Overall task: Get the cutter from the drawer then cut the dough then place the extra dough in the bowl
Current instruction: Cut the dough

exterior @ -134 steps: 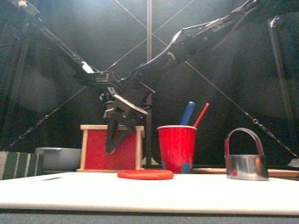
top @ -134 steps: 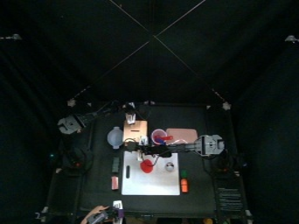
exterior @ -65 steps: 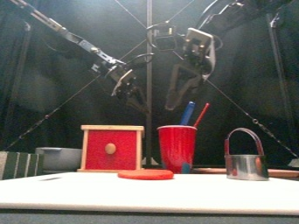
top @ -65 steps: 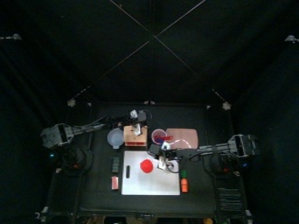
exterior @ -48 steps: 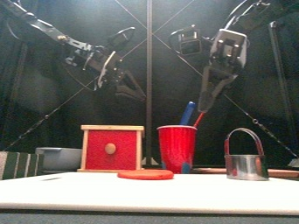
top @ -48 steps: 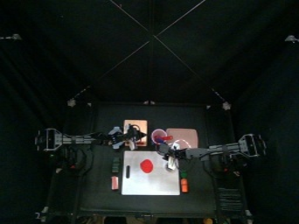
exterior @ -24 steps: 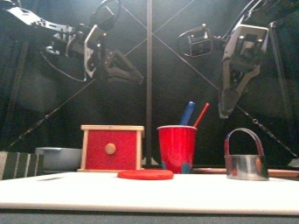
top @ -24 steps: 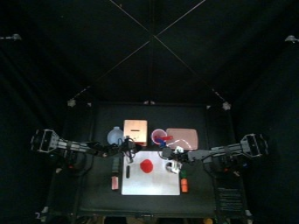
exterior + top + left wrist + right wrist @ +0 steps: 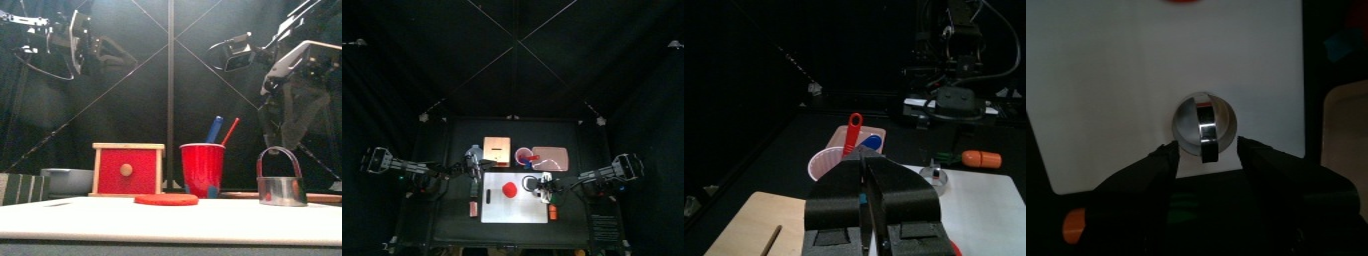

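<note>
Black tabletop [image 9: 449,225] within black curtains, carrying a flat white cutting board [image 9: 171,216] nearest the front edge; on the board's far part lie a thin, smooth red dough disc [image 9: 166,199], left of centre, and to its right the cutter [image 9: 281,186], a shiny upright metal ring with an arched flat-strip handle, well apart from the dough. Top and wrist views: a small orange toy [image 9: 553,211] just off the board's right edge. Behind the board, left to right: blue-grey bowl [image 9: 67,180]; pale wooden box [image 9: 128,169] with its red drawer front flush; red cup [image 9: 203,168] holding a blue and a red toy knife; pink tray [image 9: 553,157]. Right gripper [image 9: 1207,152] hangs just above the cutter, jaws spread and empty; its wrist view looks straight down into the ring. Left gripper [image 9: 867,165] is raised at the left, jaws slightly open and empty.
</note>
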`<control>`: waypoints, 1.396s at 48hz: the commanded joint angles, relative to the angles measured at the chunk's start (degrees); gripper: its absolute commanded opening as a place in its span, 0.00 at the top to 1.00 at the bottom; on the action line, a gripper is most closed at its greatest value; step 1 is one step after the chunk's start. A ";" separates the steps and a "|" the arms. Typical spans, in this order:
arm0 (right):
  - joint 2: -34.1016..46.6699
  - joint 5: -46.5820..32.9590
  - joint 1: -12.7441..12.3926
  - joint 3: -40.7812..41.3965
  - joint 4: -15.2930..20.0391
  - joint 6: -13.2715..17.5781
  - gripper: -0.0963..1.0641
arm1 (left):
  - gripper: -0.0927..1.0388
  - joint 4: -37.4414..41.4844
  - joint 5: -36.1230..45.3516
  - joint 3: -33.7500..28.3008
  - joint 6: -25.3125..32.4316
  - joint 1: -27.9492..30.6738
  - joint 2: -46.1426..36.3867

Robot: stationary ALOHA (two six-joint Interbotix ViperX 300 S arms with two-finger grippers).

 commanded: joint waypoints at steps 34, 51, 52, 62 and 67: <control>5.19 2.37 -2.55 -11.07 0.09 -0.18 0.59 | 0.60 -1.41 -0.44 4.66 0.00 -0.88 1.58; 17.31 7.12 -6.15 -27.07 -0.09 -0.88 0.59 | 0.60 -1.14 -0.53 9.76 0.44 -0.53 -1.67; 17.93 7.56 -6.24 -28.13 -0.09 -0.88 0.59 | 0.60 -1.14 -0.44 10.11 0.44 -0.53 -2.02; 23.47 11.95 -6.50 -36.47 0.09 -1.14 0.59 | 0.60 -0.88 -0.44 11.69 0.44 -0.53 -3.34; 25.58 13.01 -6.33 -38.50 0.35 -1.23 0.59 | 0.60 -0.88 -0.44 12.22 0.44 -0.53 -3.34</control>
